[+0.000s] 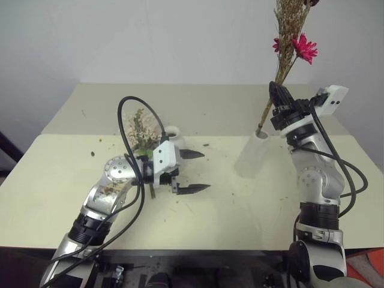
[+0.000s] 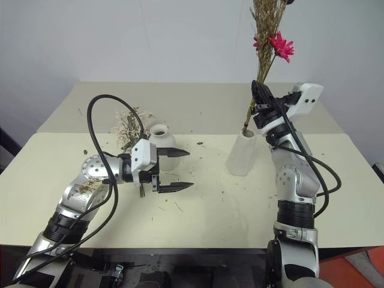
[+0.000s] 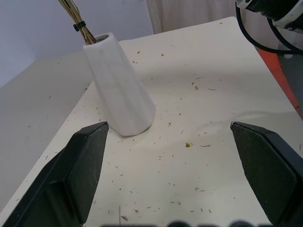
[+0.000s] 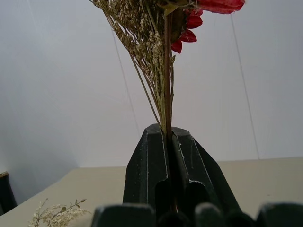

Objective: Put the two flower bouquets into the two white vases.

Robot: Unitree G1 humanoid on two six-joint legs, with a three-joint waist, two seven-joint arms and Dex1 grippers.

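In the tapered matte vase [image 2: 241, 155], wiry dried-grass bouquet [image 2: 264, 36].

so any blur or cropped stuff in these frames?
Left eye view: dried bouquet is cut off at the top edge. Right wrist view: right pincer looms dark against a bright wall. Left wrist view: tall vase is crisp, with a soft shadow.

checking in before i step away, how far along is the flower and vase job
Not done yet: the pale bouquet appears to lie beside the squat vase, though the arm partly hides it. In hand: the right gripper has its fingers shut on the dried-grass bouquet, whose stems already enter the tall vase. Left: release that bouquet. The left gripper is open, holding nothing.
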